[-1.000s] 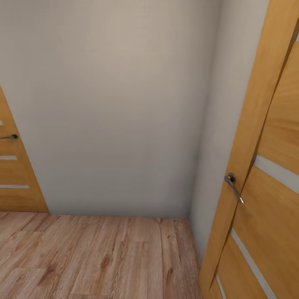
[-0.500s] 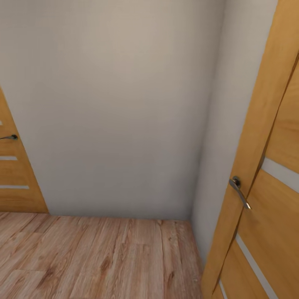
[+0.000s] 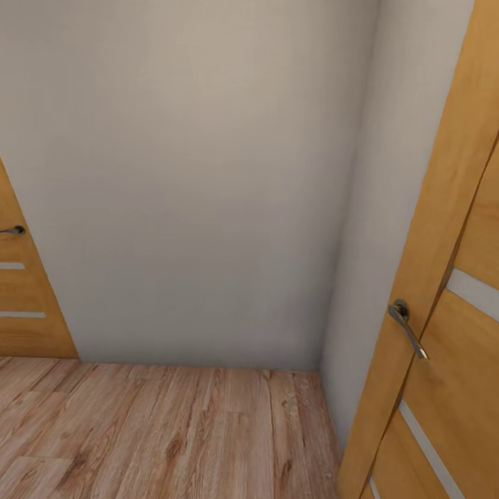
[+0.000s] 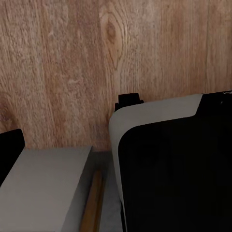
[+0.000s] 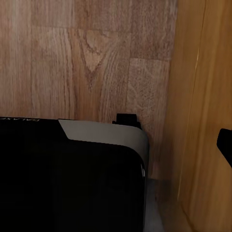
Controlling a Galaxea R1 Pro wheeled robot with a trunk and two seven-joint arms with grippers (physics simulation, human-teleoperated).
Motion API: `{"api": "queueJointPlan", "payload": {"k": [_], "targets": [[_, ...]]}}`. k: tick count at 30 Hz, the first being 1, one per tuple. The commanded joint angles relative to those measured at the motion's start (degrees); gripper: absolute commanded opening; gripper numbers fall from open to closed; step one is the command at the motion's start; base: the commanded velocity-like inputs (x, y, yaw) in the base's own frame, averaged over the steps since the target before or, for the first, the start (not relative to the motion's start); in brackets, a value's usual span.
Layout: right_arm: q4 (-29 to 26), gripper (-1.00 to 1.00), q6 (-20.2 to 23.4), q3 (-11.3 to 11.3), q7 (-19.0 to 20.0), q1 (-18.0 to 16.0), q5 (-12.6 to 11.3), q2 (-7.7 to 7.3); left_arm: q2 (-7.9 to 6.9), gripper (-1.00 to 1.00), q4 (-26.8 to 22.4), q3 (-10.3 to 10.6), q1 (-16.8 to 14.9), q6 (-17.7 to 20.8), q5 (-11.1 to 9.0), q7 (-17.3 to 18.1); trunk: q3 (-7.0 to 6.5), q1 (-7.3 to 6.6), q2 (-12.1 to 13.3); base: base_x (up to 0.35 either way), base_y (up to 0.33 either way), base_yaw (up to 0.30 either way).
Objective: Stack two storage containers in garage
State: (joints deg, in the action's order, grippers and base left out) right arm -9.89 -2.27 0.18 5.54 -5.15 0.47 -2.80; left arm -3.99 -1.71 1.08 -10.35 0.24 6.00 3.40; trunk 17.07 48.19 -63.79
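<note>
Head view: a plain pale grey wall (image 3: pixel 187 180) meets a light wood-plank floor (image 3: pixel 159 430) in a corner.
Right side: an orange-brown wooden door (image 3: pixel 443 291) with pale stripes and a grey metal lever handle (image 3: pixel 407 328).
Left side: another orange-brown wooden door (image 3: pixel 24 291) with a small dark handle (image 3: pixel 14 230).
Left wrist view: the robot's black and grey body (image 4: pixel 169 164) above the plank floor.
Right wrist view: the same body beside the wooden door.
Gripper state: I cannot tell for either one.
Orange-red tubs: I cannot tell where they are.
</note>
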Motion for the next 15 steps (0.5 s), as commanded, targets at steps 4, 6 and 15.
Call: {"api": "queueJointPlan", "payload": {"k": [4, 6, 15], "targets": [[0.05, 1.00, -0.19, 0.00, 0.18, -0.04, 0.06, -0.02, 0.01, 1.00, -0.05, 0.06, -0.02, 0.03, 0.58, 0.11, 0.07, 0.00, -0.04, 0.011, 0.000, 0.000], [0.05, 1.00, -0.19, 0.00, 0.18, -0.04, 0.06, -0.02, 0.01, 1.00, -0.05, 0.06, -0.02, 0.03, 0.59, 0.11, 0.07, 0.00, -0.04, 0.129, 0.000, 0.000], [0.05, 1.00, -0.19, 0.00, 0.18, -0.04, 0.06, -0.02, 0.02, 1.00, -0.05, 0.06, -0.02, 0.03, 0.59, 0.11, 0.07, 0.00, -0.04, 0.133, 0.000, 0.000]]}}
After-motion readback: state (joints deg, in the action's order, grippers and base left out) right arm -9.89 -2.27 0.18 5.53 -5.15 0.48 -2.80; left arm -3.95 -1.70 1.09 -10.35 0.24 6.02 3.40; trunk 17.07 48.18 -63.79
